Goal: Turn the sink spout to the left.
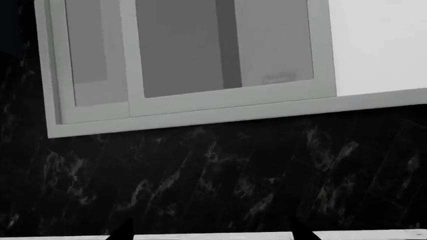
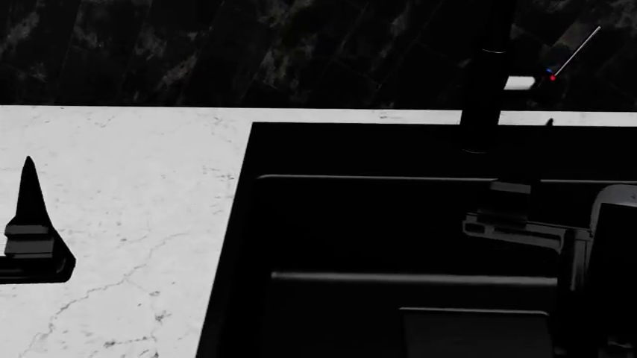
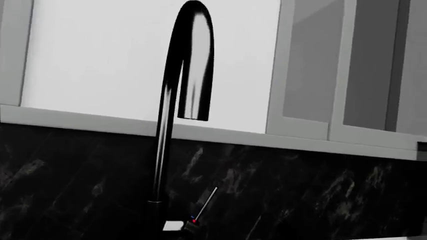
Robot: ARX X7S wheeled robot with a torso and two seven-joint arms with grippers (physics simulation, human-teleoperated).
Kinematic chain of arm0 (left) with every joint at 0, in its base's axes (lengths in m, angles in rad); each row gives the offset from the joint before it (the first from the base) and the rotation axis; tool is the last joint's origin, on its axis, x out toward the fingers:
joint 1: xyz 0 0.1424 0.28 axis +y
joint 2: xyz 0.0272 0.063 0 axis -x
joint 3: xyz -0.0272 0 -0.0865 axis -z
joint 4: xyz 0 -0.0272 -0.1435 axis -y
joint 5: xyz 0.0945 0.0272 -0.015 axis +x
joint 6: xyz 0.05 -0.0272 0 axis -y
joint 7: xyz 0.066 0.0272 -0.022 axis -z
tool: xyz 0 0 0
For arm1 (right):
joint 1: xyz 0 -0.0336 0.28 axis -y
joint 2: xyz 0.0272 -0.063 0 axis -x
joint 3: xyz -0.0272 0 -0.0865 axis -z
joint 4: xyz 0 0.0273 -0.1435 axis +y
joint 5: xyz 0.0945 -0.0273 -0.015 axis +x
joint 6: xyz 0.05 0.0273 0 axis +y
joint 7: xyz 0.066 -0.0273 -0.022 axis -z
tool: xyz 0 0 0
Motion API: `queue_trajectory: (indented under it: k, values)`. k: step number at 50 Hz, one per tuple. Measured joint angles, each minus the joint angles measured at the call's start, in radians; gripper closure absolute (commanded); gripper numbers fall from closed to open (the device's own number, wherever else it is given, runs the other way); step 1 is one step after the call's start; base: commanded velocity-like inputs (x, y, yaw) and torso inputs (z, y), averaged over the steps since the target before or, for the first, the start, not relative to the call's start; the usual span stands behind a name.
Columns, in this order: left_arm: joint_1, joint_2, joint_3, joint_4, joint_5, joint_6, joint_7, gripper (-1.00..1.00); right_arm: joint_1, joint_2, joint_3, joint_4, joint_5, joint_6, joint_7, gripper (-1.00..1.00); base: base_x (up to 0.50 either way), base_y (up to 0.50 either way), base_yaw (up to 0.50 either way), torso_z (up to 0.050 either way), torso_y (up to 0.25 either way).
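Note:
The sink spout [image 3: 190, 60] is a glossy black gooseneck. Its upright stem [image 3: 159, 165] rises in front of the black marble backsplash, and its outlet hangs down, facing the right wrist camera. In the head view the stem [image 2: 485, 97] stands at the back rim of the basin. The thin pale lever [image 3: 205, 202] with red and blue dots stands beside its base. My right arm [image 2: 518, 220] is over the basin just in front of the stem; its jaws are lost against the black. My left gripper [image 1: 212, 236] is open and empty, and one of its fingers [image 2: 28, 194] shows over the white counter.
The black rectangular sink basin [image 2: 298, 149] fills the middle and right of the head view. A white marble counter [image 2: 130, 164] lies to its left. The black marble backsplash [image 1: 220, 175] runs behind, with a grey-framed window [image 1: 187, 105] above it.

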Motion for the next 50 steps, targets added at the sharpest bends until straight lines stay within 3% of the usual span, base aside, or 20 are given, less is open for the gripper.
queue_trajectory:
  k: [20, 50]
  values:
    - [-0.018, 0.004, 0.011, -0.004, -0.017, -0.017, -0.001, -1.0, 0.177, 0.008, -0.064, 0.069, -0.021, 0.132, 0.037, -1.0, 0.0, 0.0, 0.0, 0.0, 0.0]
    - [-0.029, -0.008, 0.044, -0.008, 0.007, -0.011, -0.013, -1.0, 0.301, 0.011, -0.1, 0.134, -0.008, 0.174, 0.022, -1.0, 0.0, 0.0, 0.0, 0.0, 0.0]
